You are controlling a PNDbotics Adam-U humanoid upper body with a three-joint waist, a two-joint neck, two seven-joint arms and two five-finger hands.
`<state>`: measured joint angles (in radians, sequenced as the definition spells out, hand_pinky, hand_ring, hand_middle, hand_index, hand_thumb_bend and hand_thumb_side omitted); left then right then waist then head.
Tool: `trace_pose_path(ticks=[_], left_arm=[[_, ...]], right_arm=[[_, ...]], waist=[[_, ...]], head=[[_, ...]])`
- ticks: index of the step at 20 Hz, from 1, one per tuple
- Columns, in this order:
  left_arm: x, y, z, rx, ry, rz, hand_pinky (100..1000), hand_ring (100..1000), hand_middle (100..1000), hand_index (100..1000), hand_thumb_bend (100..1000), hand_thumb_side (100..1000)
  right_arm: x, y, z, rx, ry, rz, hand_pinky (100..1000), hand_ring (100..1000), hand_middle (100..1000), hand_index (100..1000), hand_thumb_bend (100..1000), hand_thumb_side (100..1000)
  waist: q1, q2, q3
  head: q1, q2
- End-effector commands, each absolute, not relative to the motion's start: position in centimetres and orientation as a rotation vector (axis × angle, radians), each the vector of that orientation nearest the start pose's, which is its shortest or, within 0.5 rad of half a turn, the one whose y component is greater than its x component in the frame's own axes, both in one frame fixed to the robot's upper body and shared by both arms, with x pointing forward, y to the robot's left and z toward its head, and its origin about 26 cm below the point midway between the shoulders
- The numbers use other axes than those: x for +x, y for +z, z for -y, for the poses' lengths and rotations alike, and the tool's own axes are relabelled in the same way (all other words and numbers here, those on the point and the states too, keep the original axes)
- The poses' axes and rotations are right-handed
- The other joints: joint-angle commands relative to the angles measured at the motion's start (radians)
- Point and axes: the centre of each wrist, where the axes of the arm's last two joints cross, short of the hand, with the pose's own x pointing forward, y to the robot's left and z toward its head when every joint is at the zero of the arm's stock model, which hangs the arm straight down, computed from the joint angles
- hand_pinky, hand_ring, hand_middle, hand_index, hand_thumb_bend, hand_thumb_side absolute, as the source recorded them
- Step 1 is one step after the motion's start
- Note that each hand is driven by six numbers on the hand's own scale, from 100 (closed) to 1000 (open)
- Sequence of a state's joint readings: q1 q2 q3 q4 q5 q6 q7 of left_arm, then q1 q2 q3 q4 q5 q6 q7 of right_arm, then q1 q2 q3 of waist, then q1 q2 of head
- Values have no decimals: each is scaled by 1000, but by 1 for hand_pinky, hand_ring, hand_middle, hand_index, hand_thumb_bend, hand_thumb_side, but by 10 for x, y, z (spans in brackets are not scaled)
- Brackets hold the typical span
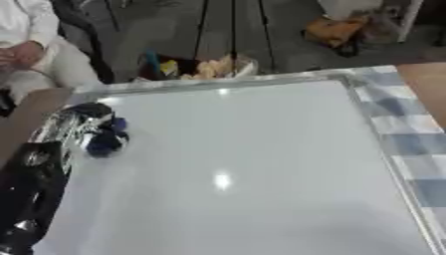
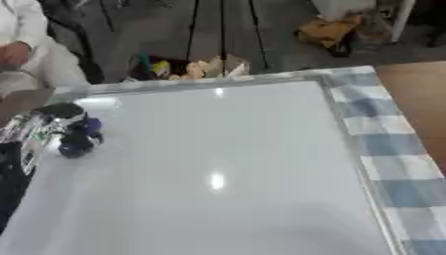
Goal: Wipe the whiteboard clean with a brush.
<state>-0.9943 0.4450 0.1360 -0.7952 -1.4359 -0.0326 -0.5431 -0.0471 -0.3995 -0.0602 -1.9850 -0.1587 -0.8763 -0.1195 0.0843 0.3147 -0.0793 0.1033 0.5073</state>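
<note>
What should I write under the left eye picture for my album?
The robot's black-and-silver left hand holds a dark blue brush near the left edge of a shiny white whiteboard.

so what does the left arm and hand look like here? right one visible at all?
Left arm is glossy black with silver, reflective joint sections near the wrist. Left hand is dark, black to bluish, with rounded fingertips. No cables or markings can be made out. The right arm and hand show in neither view.
</note>
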Motion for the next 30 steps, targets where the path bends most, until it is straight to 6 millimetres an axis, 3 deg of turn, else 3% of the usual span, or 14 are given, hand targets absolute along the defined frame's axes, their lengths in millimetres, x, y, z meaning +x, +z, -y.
trace_pose_path(ticks=[1, 16, 30], left_arm=[[482, 218, -357, 1193, -1299, 799, 709, 553, 248, 242, 100, 517], [478, 214, -378, 1254, -1217, 747, 707, 542, 237, 243, 100, 501], [480, 214, -371, 1224, -1228, 788, 691, 529, 228, 240, 100, 510]], right_arm=[[267, 147, 311, 58, -255, -3335, 832, 842, 580, 907, 100, 953], [267, 146, 311, 63, -248, -3334, 832, 841, 580, 907, 100, 951], [267, 147, 311, 62, -241, -3333, 831, 841, 579, 907, 100, 950]], waist=[[-7, -13, 3], [-9, -15, 3], [-8, -13, -4]], head=[[-1, -12], [-1, -18], [0, -22]])
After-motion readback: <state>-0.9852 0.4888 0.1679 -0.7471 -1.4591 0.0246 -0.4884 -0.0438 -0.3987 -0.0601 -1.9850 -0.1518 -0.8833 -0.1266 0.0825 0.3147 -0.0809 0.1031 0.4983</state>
